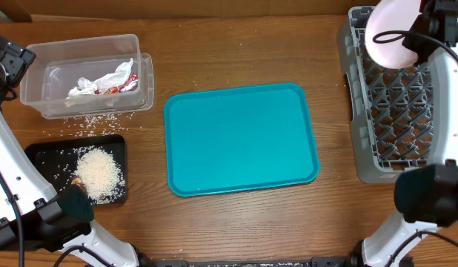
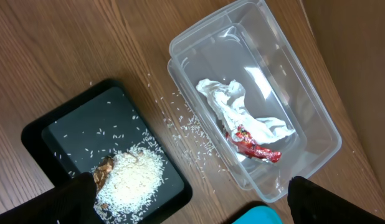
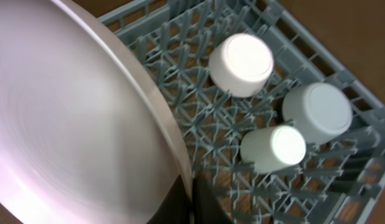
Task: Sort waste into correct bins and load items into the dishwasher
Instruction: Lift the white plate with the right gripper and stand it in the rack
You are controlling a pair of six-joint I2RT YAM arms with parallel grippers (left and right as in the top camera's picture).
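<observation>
Pinkish-white plate [image 1: 388,33] clamped in right end effector [image 3: 189,200] over dish rack [image 1: 356,148].

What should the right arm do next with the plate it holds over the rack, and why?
Probably lower the plate edge-down between free pegs of the rack. The right gripper clamps its rim above the rack, and the three upturned cups occupy only one area.

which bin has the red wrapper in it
The clear tub: the red wrapper lies against the white napkin there; the black tray holds rice and a brown scrap.
</observation>
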